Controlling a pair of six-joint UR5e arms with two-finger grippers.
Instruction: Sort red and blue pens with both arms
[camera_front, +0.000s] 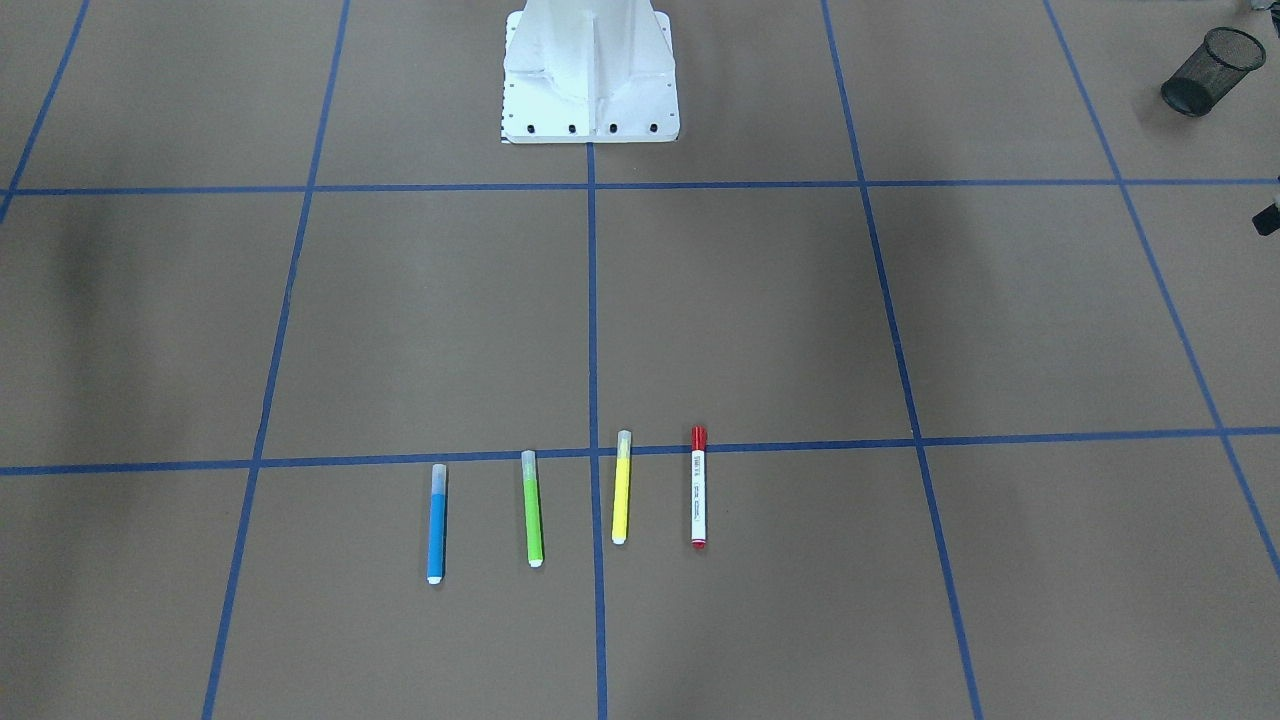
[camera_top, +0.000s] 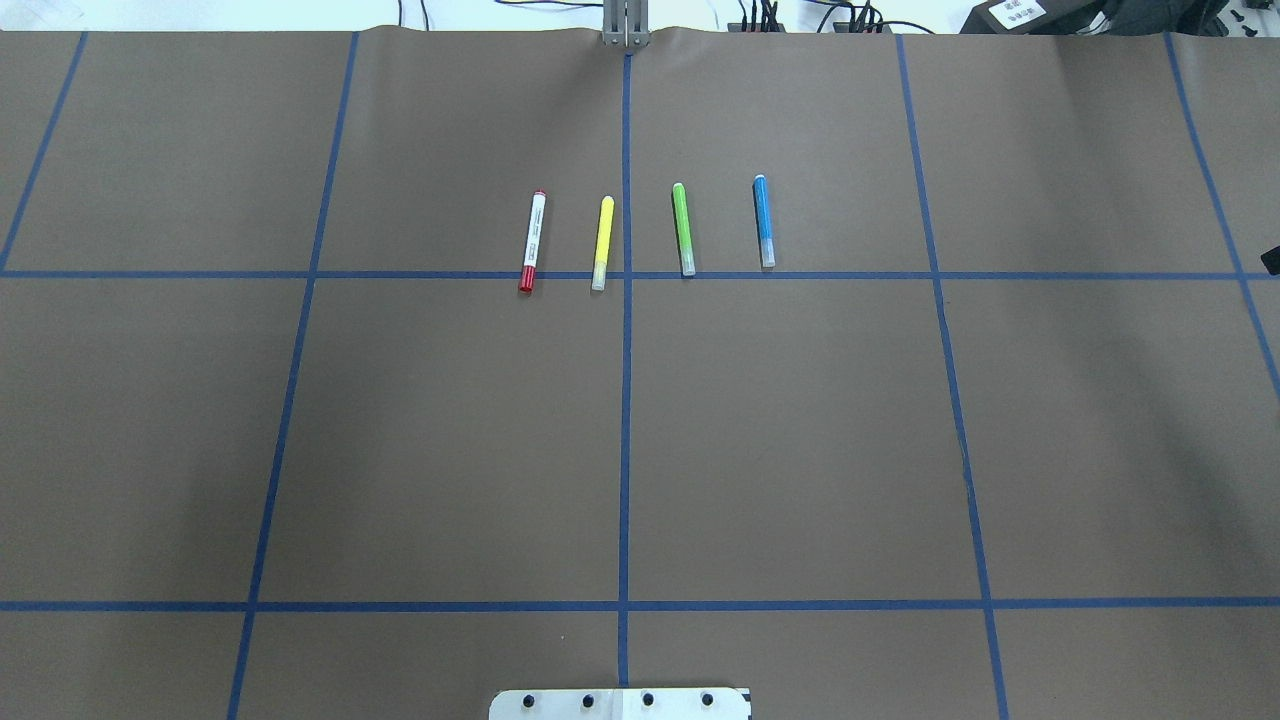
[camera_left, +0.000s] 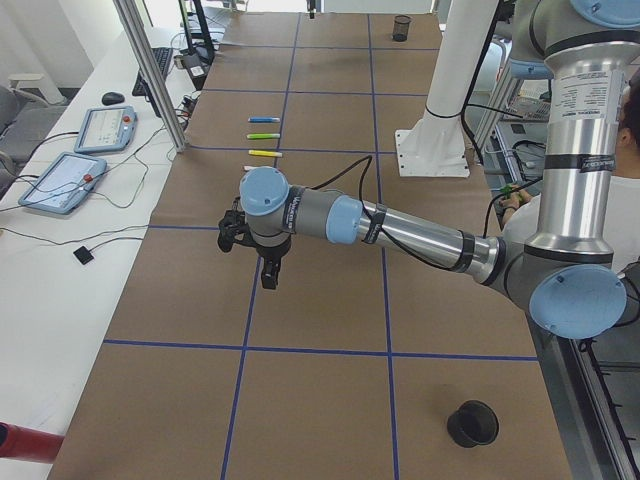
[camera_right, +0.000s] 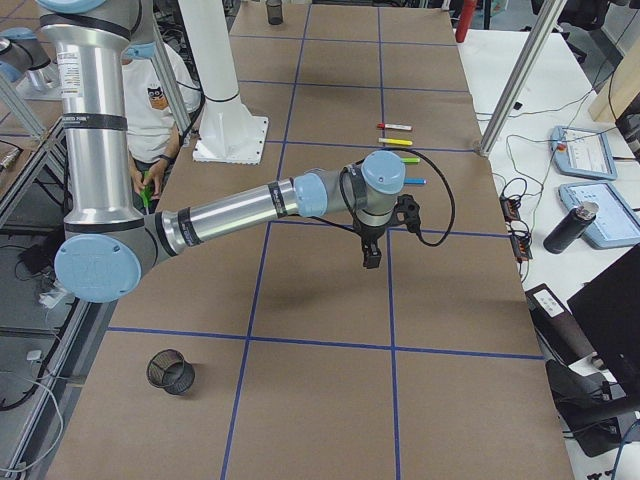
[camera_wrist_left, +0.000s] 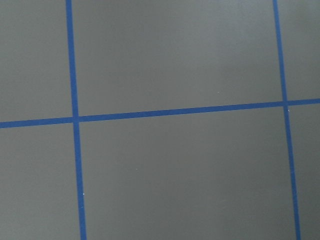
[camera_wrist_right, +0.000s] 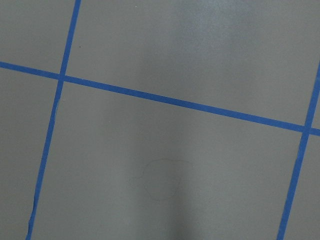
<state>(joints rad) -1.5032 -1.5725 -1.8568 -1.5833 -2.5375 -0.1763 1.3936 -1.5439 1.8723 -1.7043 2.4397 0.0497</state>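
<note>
Left gripper: black two-finger tool (camera_left: 269, 272), centre-left of the left side view, hangs over bare paper. Its fingers are spread.
Right gripper: matching black tool (camera_right: 371, 258), centre of the right side view, hangs above a tape line. Its fingers are also spread.
Wrist views: only brown paper and blue tape, no pen.
Red pen: (camera_front: 698, 487) lower centre of the front view, right end of a row of four, lying flat with its cap on a tape line.
Blue pen: (camera_front: 436, 523) left end of that row, well apart from the red one.
Between them: green pen (camera_front: 532, 508) and yellow pen (camera_front: 621, 487), to be left alone.
Step in hand: probably the first reach, since nothing is held. Each gripper should come straight down and pinch across the mid-barrel, clear of the neighbouring pen.
Materials: slim, round, smooth plastic barrels that may roll. The paper is matte. A black wire-mesh cup (camera_front: 1212, 72) sits upper right.
</note>
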